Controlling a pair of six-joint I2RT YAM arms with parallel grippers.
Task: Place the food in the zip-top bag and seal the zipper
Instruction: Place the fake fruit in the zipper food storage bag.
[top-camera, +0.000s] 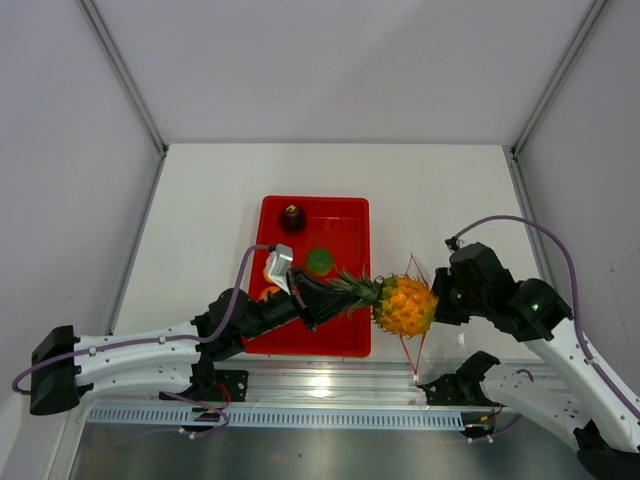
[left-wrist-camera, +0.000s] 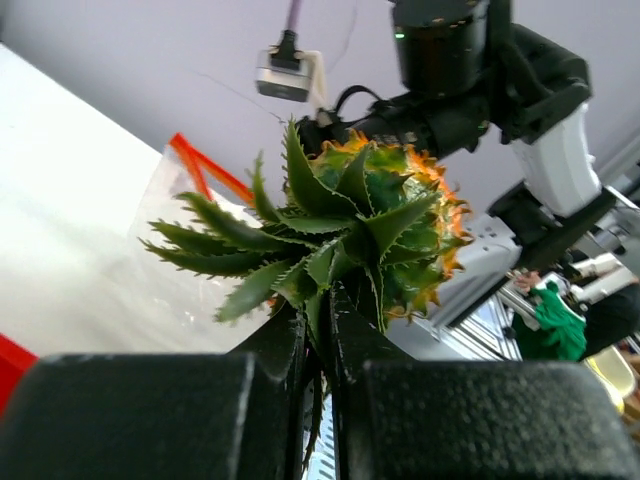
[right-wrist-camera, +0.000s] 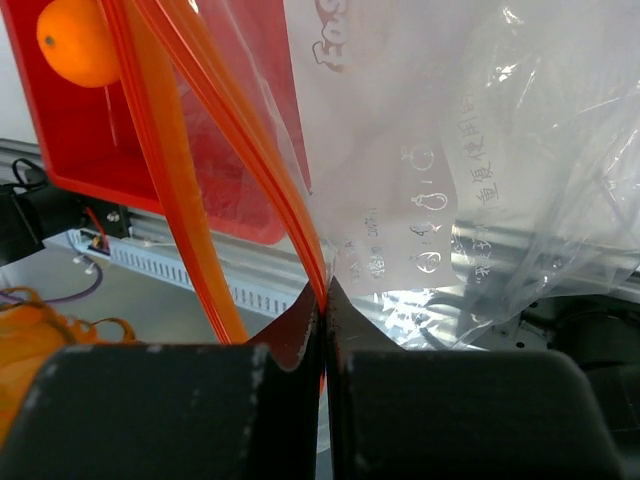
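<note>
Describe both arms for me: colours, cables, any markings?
The left arm and right arm have white links and black joints. A lilac cable loops along each. Their fingers are black, grainy blocks. A green light glows on the right wrist.

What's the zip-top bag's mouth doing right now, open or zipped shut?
Open. In the right wrist view, the two zipper strips of the zip-top bag spread apart; the right claw is shut on one.

Red tray (top-camera: 345, 232) on white table (top-camera: 440, 190)
</note>
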